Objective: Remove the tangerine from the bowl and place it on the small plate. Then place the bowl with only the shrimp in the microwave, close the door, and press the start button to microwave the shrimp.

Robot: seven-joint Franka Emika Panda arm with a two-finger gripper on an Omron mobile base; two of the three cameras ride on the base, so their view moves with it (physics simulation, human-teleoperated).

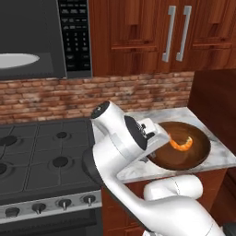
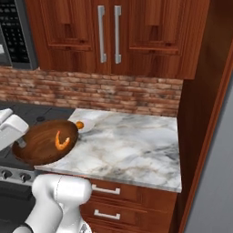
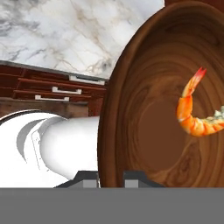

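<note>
The dark-brown bowl (image 1: 196,154) (image 2: 38,148) (image 3: 144,131) hangs tilted over the counter's left end, with my gripper (image 1: 154,146) (image 2: 20,144) (image 3: 112,178) shut on its near rim. Inside it lies the curved orange shrimp (image 1: 182,144) (image 2: 61,141) (image 3: 197,118). Just behind the bowl, the tangerine (image 2: 79,124) rests on the small plate (image 2: 88,126). At the upper left, the microwave (image 1: 76,37) (image 2: 13,32) shows its inside and white turntable (image 1: 14,60). The door is out of view.
A marble counter (image 1: 216,156) (image 2: 132,145) stretches to the right, ending at a tall wooden side panel (image 2: 200,113). A black stove (image 1: 41,152) with front knobs lies left of the counter, under the microwave. Wooden wall cabinets (image 2: 109,36) hang above a brick backsplash.
</note>
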